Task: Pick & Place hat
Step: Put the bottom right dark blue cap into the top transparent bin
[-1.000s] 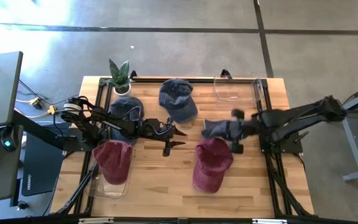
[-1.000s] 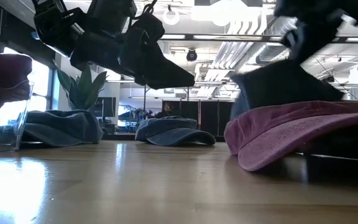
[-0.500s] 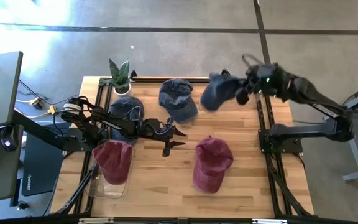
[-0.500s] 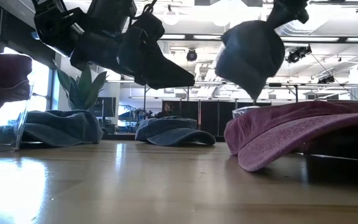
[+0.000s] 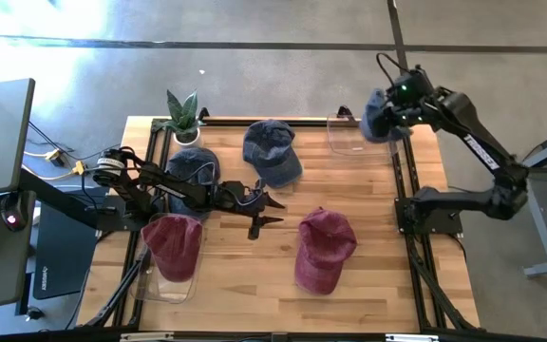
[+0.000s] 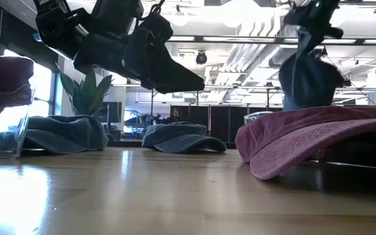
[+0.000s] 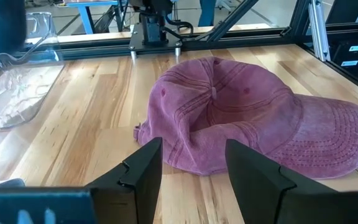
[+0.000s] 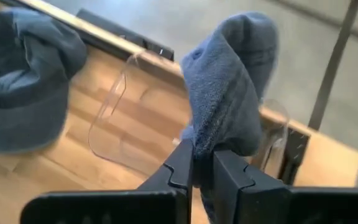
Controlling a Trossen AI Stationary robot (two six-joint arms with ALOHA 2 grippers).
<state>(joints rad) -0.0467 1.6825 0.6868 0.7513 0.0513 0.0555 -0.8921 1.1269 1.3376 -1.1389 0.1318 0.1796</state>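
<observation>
Right claw clamped on blue hat, raised over clear bin at worktop corner, left claw parted mid-worktop before maroon hat

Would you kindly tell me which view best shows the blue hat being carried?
The right wrist view: the blue hat fills it, pinched in the right pincer. The high view shows it small; the low view shows it hanging; the left wrist view misses it.

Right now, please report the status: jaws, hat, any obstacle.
Right gripper jaws shut on blue hat, held above clear tray. Left gripper open, mid-table, facing red hat. No obstacle over tray.
</observation>
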